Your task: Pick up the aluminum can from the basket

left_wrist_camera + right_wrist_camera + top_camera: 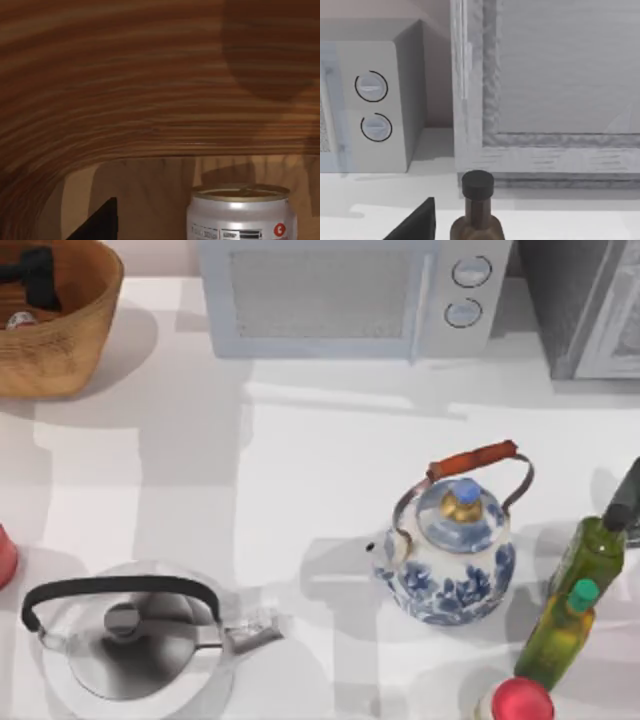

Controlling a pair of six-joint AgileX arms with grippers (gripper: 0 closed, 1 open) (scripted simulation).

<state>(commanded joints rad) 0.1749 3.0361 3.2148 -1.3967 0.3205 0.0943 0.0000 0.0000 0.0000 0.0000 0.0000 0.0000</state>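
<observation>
The wicker basket (70, 335) stands at the table's far left corner. The aluminum can (20, 320) stands upright on its floor, showing a round silver top. My left gripper (35, 278) is down inside the basket, just behind the can. In the left wrist view the can (241, 212) stands close ahead, silver with a red mark. The basket's ribbed wall (150, 90) rises behind it, and a dark edge of my left gripper (97, 224) sits beside it. Nothing shows it touching the can. My right gripper (415, 224) is parked at the right, facing a dark-capped bottle (477, 210).
A microwave (340, 295) and a grey appliance (590, 305) line the back edge. A blue-and-white kettle (450, 545) stands right of centre and a steel kettle (130, 635) at front left. Two green oil bottles (575, 590), a red-capped container (522, 700) and a pinkish-red cylinder (4, 555) stand near the edges.
</observation>
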